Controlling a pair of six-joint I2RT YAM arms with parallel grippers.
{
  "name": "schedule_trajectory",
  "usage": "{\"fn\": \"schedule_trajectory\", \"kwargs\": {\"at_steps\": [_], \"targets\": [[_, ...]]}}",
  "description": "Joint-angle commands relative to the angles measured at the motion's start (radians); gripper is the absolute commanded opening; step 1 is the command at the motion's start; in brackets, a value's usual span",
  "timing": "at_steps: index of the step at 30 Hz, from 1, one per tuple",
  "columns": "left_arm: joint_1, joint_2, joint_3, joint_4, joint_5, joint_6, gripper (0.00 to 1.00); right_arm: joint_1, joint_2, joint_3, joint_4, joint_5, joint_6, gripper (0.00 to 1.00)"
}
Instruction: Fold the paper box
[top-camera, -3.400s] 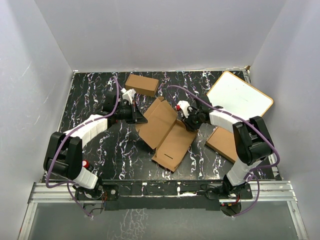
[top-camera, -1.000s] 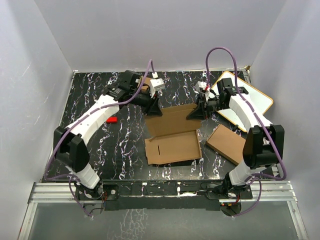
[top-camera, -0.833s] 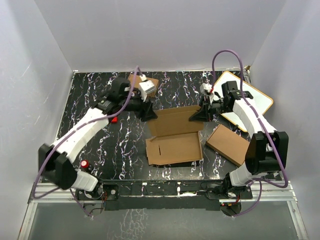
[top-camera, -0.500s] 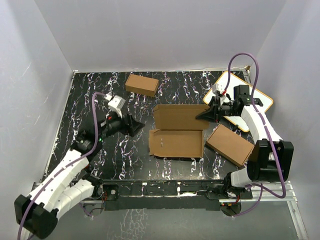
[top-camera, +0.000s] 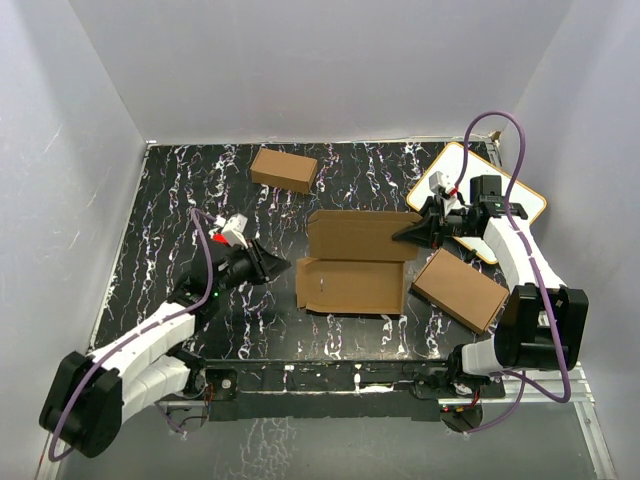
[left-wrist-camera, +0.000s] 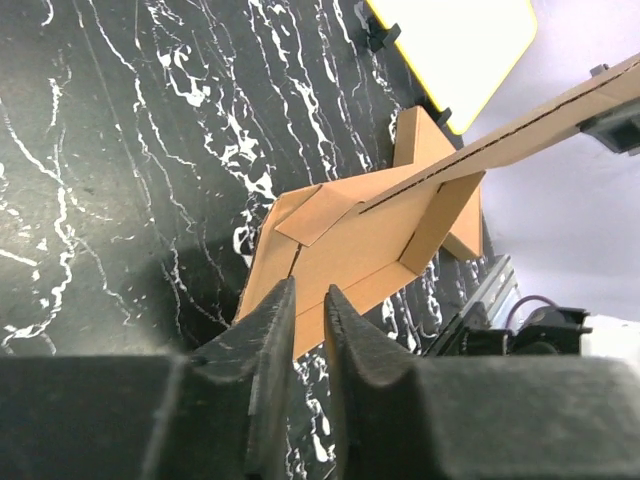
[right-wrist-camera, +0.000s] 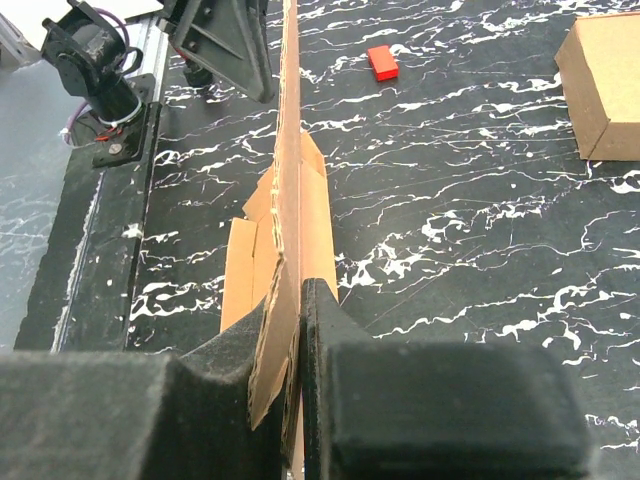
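Plain brown corrugated-cardboard paper box (top-camera: 350, 285) sits mid-table on the black white-veined tabletop (top-camera: 170, 200). Its base panel lies flat with the side flaps partly folded in. The far panel is lifted off the surface.

Right gripper (top-camera: 412, 232): jaws clenched on the right edge of the lifted panel. In the right wrist view the cardboard sheet (right-wrist-camera: 290, 150) runs edge-on out from between the two fingers (right-wrist-camera: 322, 330), with no gap either side.

Left gripper (top-camera: 280, 267): just beside the box's left end, apart from it. In the left wrist view the fingers (left-wrist-camera: 272, 320) are nearly closed, with only a thin slit between them and nothing in it. The box (left-wrist-camera: 350, 250) lies ahead of the tips.

Also on the table:
- small chunky brown carton (top-camera: 284, 169), at the far side
- flat brown carton (top-camera: 460, 290), right of the box
- white board with a yellow rim (top-camera: 480, 195), far right
- small red block (top-camera: 218, 240), by the left wrist
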Motion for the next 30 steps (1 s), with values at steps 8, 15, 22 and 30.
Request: {"fn": "schedule_trajectory", "kwargs": {"at_steps": [8, 15, 22, 30], "targets": [[-0.023, 0.211, 0.051, 0.280, 0.062, -0.105, 0.04, -0.008, -0.027, -0.011, 0.062, -0.089, -0.070, 0.08], [-0.041, 0.298, 0.078, 0.292, 0.047, -0.072, 0.04, -0.008, -0.025, -0.015, 0.063, -0.094, -0.073, 0.08], [-0.065, 0.381, 0.107, 0.322, 0.063, -0.059, 0.03, -0.008, -0.024, -0.019, 0.063, -0.101, -0.074, 0.08], [-0.140, 0.458, 0.140, 0.348, 0.076, -0.053, 0.06, -0.009, -0.023, -0.027, 0.069, -0.106, -0.072, 0.08]]}}
